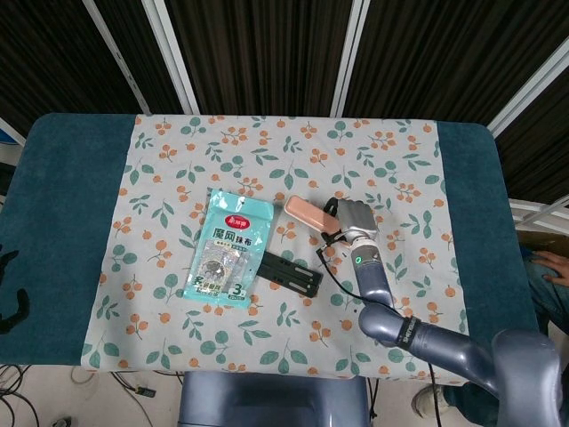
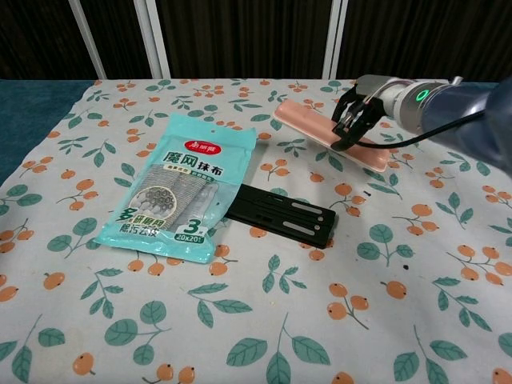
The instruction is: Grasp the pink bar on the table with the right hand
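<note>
The pink bar [image 1: 305,212] [image 2: 308,124] is a long flat salmon-coloured piece, now raised off the floral cloth and tilted. My right hand [image 1: 350,218] [image 2: 356,112] grips it near its right half, dark fingers [image 2: 349,126] wrapped over its top face. The bar's left end sticks out free to the left of the hand. My left hand [image 1: 9,298] shows only as a dark shape at the far left edge of the head view, away from the objects; its finger pose is unclear.
A teal packet of cloths [image 1: 228,247] [image 2: 180,186] lies left of centre. A black slotted plate [image 1: 292,273] [image 2: 284,214] lies beside it, below the bar. The floral cloth [image 1: 409,178] covers the blue table [image 1: 62,196].
</note>
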